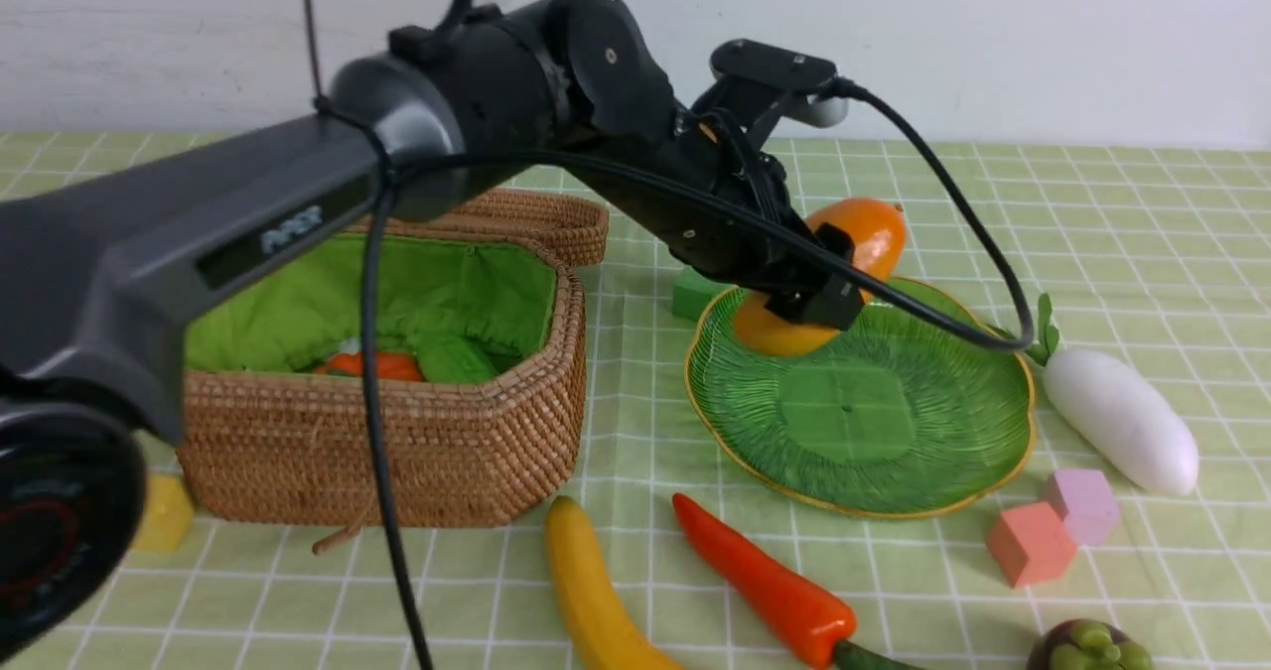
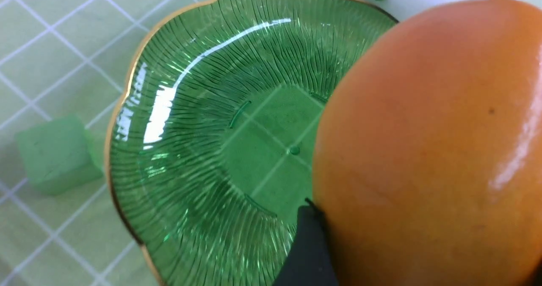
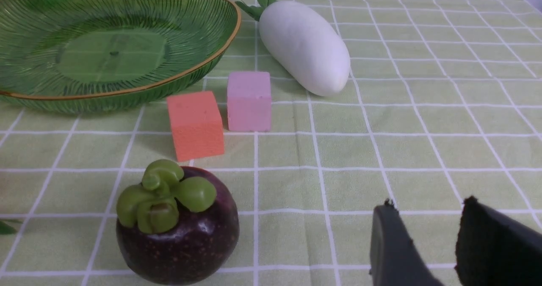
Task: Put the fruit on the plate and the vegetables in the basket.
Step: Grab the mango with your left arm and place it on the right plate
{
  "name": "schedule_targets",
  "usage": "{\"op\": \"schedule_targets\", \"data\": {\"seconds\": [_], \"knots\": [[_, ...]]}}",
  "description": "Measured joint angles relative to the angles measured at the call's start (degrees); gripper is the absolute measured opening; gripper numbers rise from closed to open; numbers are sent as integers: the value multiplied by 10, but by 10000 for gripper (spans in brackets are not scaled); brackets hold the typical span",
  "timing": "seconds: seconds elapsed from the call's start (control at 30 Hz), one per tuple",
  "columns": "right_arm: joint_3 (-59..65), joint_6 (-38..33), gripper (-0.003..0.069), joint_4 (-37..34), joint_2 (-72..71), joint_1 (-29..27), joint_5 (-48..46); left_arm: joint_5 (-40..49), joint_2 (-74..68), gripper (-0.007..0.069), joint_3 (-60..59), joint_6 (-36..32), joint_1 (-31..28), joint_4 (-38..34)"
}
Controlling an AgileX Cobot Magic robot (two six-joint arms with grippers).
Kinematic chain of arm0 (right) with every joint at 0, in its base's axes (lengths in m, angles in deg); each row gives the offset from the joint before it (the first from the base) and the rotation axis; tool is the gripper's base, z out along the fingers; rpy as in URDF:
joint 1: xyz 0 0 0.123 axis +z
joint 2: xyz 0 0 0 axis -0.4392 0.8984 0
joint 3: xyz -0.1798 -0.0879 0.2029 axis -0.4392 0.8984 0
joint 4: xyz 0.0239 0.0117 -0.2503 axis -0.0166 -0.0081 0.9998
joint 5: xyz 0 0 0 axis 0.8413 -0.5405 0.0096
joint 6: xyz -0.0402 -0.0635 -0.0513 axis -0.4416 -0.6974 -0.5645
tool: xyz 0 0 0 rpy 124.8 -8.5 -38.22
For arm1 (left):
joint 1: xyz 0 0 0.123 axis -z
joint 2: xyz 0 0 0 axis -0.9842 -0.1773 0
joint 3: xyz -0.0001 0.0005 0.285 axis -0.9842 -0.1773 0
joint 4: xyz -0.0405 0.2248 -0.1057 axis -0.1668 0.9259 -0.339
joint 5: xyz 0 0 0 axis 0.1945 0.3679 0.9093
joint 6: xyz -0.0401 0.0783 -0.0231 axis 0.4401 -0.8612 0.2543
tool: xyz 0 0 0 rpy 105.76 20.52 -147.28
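Checked tablecloth point(image 1: 1142, 233); mango point(image 1: 874, 233) inside left tool point(image 1: 812, 298), over plate point(image 1: 953, 471)

The front camera sits on the robot's side between its arms, looking forward and down across the pale green checked tablecloth point(image 1: 477, 591); the dark grey left arm point(image 1: 248, 223) crosses close before the lens. The left wrist camera looks steeply down from very near onto the ribbed, gold-rimmed translucent green glass plate point(image 2: 190, 108), the glossy orange oval mango point(image 2: 423, 142) filling half its picture. The right wrist camera rides low, close to the cloth, looking slantwise down past the right gripper point(image 3: 440, 252). All three share the plate; front and right wrist views also share the white toy radish point(image 3: 305, 48) and dark purple mangosteen point(image 3: 178, 235).
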Motion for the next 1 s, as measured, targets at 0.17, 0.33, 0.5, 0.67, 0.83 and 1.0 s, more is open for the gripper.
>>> {"op": "schedule_targets", "data": {"seconds": [0.17, 0.33, 0.5, 0.67, 0.83, 1.0], "knots": [[0, 0, 242, 0, 0, 0, 0, 18, -80, 563, 67, 2, 0, 0], [0, 0, 242, 0, 0, 0, 0, 19, -113, 563, 76, 2, 0, 2], [0, 0, 242, 0, 0, 0, 0, 16, -118, 563, 76, 2, 0, 2], [0, 0, 242, 0, 0, 0, 0, 18, -118, 563, 76, 9, 0, 2], [0, 0, 242, 0, 0, 0, 0, 20, -118, 594, 79, 74, 0, 4], [0, 0, 242, 0, 0, 0, 0, 38, -107, 668, 87, 130, 0, 18]]}}
